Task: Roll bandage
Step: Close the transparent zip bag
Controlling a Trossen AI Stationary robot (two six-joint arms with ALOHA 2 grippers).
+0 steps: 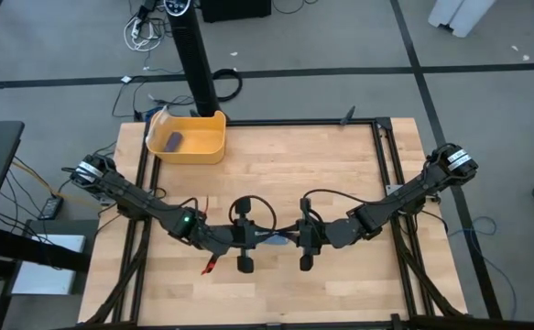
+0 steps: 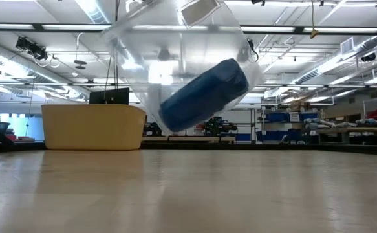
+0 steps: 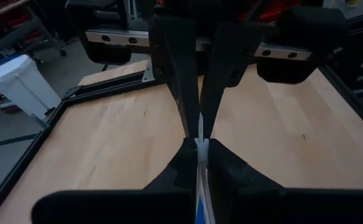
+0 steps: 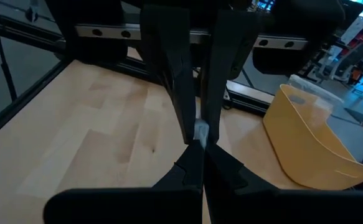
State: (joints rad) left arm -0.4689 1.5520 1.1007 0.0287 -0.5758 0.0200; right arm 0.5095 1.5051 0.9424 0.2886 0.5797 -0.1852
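Observation:
A clear crinkled plastic bag (image 2: pixel 175 52) hangs above the middle of the table with the bright blue bandage roll (image 2: pixel 204 94) lying tilted inside it. In the high view the bag (image 1: pixel 277 239) sits between my two grippers, which face each other tip to tip. My left gripper (image 1: pixel 265 240) comes from the table's left and my right gripper (image 1: pixel 289 240) from the right. Both are shut on the bag. The grippers themselves are out of the low view. My left gripper pinches the bag's thin plastic top edge (image 3: pixel 200 138) between its two fingers, which lie level and come from the table's left. The bag hangs below, clear of the table, with the blue roll (image 3: pixel 200 211) showing under the fingers. My right gripper pinches the same plastic edge (image 4: pixel 201 130) between its two fingers, level, from the table's right, right against the left gripper's fingertips. The bag hangs below it, lifted clear of the table.
A yellow bin (image 1: pixel 193 147) stands at the table's far left beside a black post (image 1: pixel 196 64), with a small dark purple block (image 1: pixel 174 140) inside; the bin also shows in the low view (image 2: pixel 91 126). A small red item (image 1: pixel 210 267) is fixed to the left arm.

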